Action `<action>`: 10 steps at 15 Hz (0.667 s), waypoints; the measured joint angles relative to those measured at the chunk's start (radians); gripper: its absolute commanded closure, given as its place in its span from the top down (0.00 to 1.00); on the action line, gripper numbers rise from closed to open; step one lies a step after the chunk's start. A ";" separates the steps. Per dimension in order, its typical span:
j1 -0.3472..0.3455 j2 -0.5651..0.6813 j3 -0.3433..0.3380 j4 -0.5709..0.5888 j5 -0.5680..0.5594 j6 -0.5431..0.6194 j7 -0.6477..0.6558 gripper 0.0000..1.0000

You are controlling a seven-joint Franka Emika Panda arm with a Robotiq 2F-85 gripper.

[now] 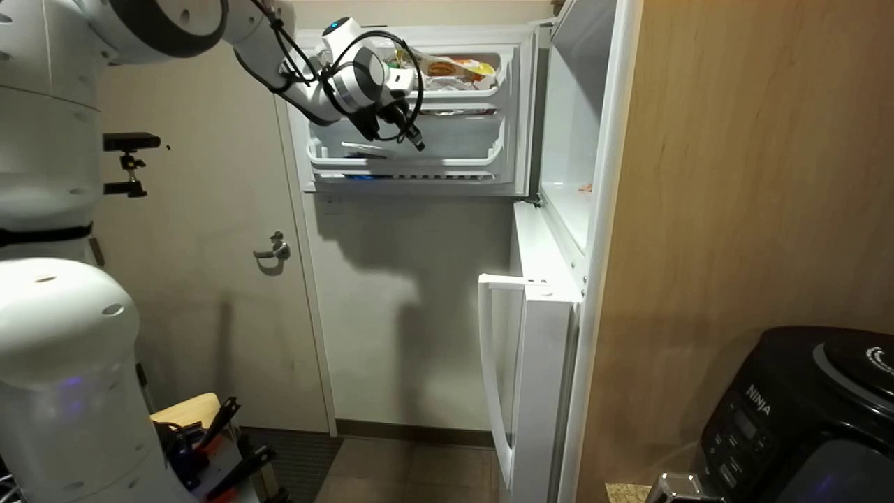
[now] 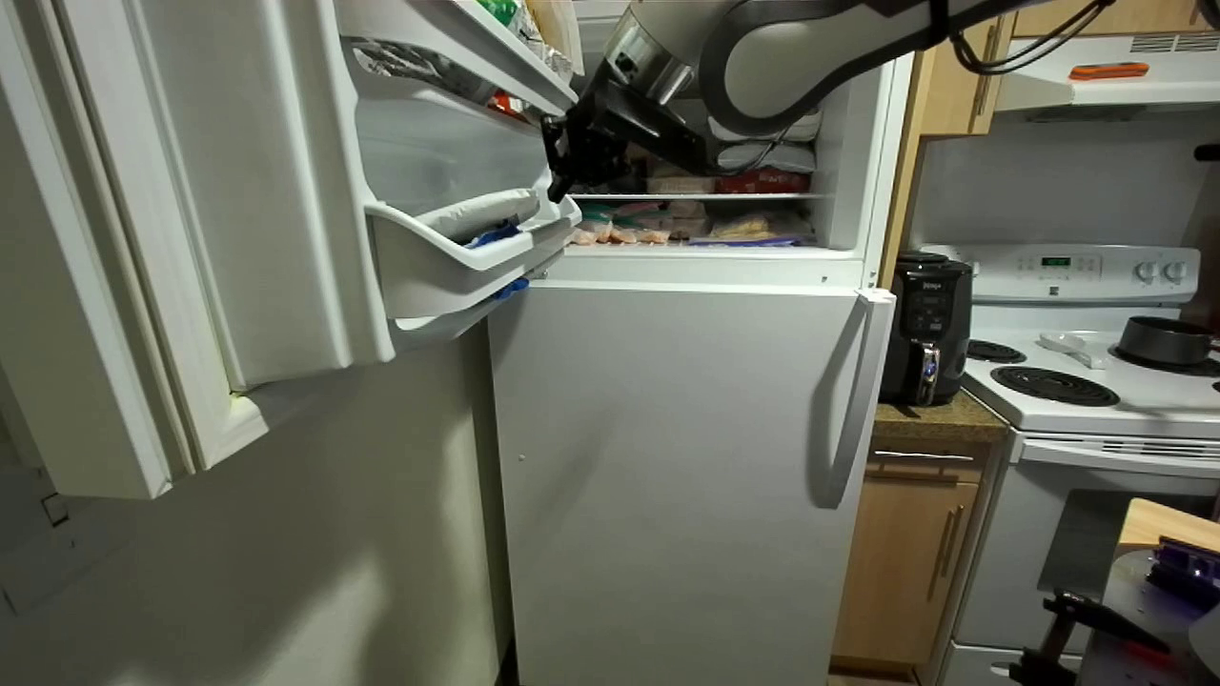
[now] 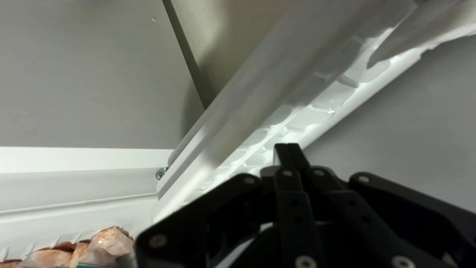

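Arm [image 1: 45,154] stands as a white column at left in an exterior view, folds over near the top edge, then slopes down-right to the wrist [image 1: 356,77]. Black cable [image 1: 421,87] loops around it there. Gripper [image 3: 287,146] closed up: black fingers [image 3: 295,223] side by side, tips meeting, linkages splayed either side; wrist view has them entering from the bottom. In an exterior view, silver wrist collar [image 2: 653,62] tilts down-left, gripper below it.

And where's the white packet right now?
In an exterior view, the white packet lies in the lower bin of the freezer door, beside something blue, image-left of the fingers.
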 measured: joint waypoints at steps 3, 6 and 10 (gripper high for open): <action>0.001 0.022 0.007 0.019 0.047 0.019 -0.003 0.00; 0.001 0.039 0.011 0.032 0.097 0.037 -0.010 0.00; 0.001 0.058 0.013 0.037 0.148 0.040 -0.012 0.00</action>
